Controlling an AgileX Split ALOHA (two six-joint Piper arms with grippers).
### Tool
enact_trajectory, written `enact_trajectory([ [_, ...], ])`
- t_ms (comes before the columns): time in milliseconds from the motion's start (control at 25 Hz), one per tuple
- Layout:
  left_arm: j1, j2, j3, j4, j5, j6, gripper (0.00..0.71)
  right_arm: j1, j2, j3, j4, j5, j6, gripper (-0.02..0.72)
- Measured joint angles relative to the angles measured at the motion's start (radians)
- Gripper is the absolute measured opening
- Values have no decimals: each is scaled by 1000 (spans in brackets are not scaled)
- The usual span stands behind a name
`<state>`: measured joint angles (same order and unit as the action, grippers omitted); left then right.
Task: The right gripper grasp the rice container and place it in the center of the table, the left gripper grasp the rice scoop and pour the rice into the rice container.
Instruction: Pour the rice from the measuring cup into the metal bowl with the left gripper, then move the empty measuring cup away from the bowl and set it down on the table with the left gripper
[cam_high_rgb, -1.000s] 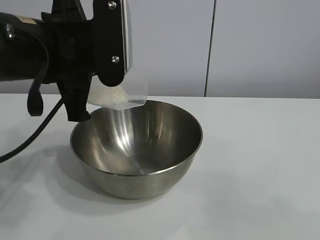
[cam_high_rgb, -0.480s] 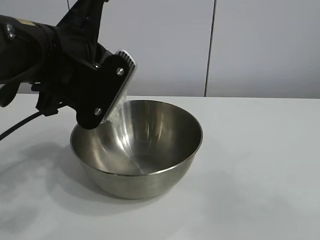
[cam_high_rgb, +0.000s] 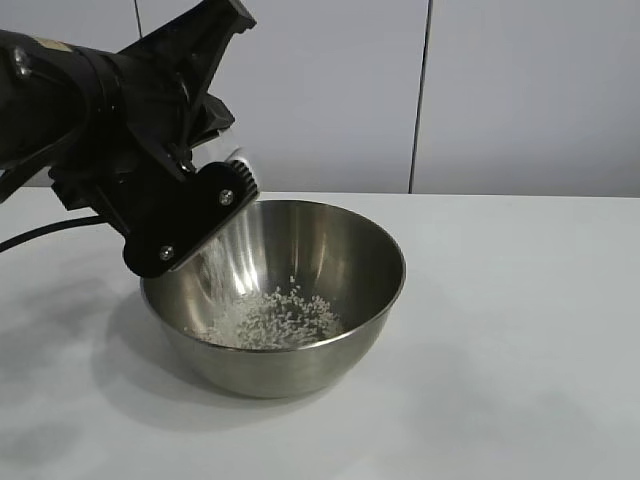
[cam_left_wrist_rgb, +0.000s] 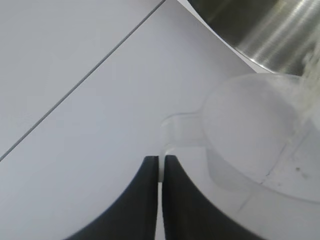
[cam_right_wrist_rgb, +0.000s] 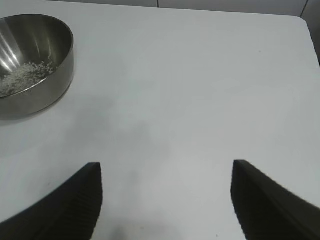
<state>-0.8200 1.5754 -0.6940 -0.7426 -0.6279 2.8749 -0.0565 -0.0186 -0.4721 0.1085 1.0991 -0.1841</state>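
Observation:
The shiny steel rice container (cam_high_rgb: 330, 320) stands on the white table (cam_high_rgb: 520, 350), with a pale heap of rice (cam_high_rgb: 270, 318) on its bottom; both also show in the right wrist view, container (cam_right_wrist_rgb: 50, 70) and rice (cam_right_wrist_rgb: 22, 75). My left gripper (cam_left_wrist_rgb: 161, 162) is shut on the handle tab of the clear rice scoop (cam_left_wrist_rgb: 250, 130). It holds the scoop tipped steeply over the container's left rim, and grains still fall from its mouth. In the exterior view the arm hides most of the scoop. My right gripper (cam_right_wrist_rgb: 166, 172) is open and empty above bare table, to one side of the container.
A grey wall with a vertical seam (cam_high_rgb: 420, 100) stands behind the table. The table's edge and a rounded corner (cam_right_wrist_rgb: 305, 22) show in the right wrist view. A black cable (cam_high_rgb: 40, 238) trails from the left arm.
The left gripper has rolled the scoop from near level to steeply tipped over the rim. The rice has poured out; the container was empty and now holds a heap.

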Motion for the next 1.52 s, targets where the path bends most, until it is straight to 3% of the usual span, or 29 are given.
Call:
enact_trajectory([
  [160, 0, 0, 0, -23, -6, -122, 8, 0, 0, 0, 0, 0, 0, 495],
  [280, 0, 0, 0, -37, -60, -421, 8, 0, 0, 0, 0, 0, 0, 495],
  [600, 0, -2, 0, -174, -333, -1384, 8, 0, 0, 0, 0, 0, 0, 495],
  [880, 24, -3, 2, -219, -369, -1930, 8, 0, 0, 0, 0, 0, 1, 495],
  [1080, 108, -5, 38, -210, -369, -2169, 8, 0, 0, 0, 0, 0, 1, 495],
  [1200, 184, -5, 92, -140, -366, -2320, 8, 0, 0, 0, 0, 0, 1, 495],
  [1360, 314, -5, 198, 133, -360, -2547, 8, 0, 0, 0, 0, 0, 1, 495],
  [1520, 504, 0, 297, 525, -361, -2808, 8, 0, 0, 0, 0, 0, 1, 495],
])
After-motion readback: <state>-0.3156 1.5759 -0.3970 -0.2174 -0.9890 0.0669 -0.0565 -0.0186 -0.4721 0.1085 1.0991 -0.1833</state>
